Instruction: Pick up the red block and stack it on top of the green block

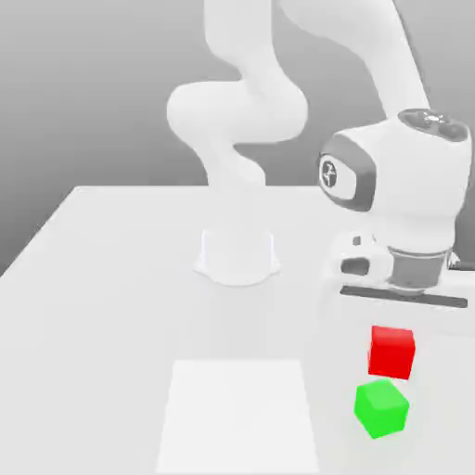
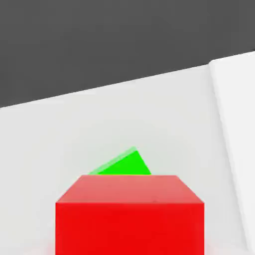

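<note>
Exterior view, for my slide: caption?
Panda arm carrying the red block just above the green block on a white table.

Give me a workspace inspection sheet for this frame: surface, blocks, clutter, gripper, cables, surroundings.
Surface: white tabletop, with a paler rectangular patch near its front edge.
Job's things: small matte red cube is up under the hand, above the small matte green cube, which sits on the table; not yet stacked. In the hand view the red cube partly hides the green one.
Clutter: nothing seen.
Gripper: shut on the red cube.
Cables: nothing seen.
Surroundings: plain grey backdrop.
</note>
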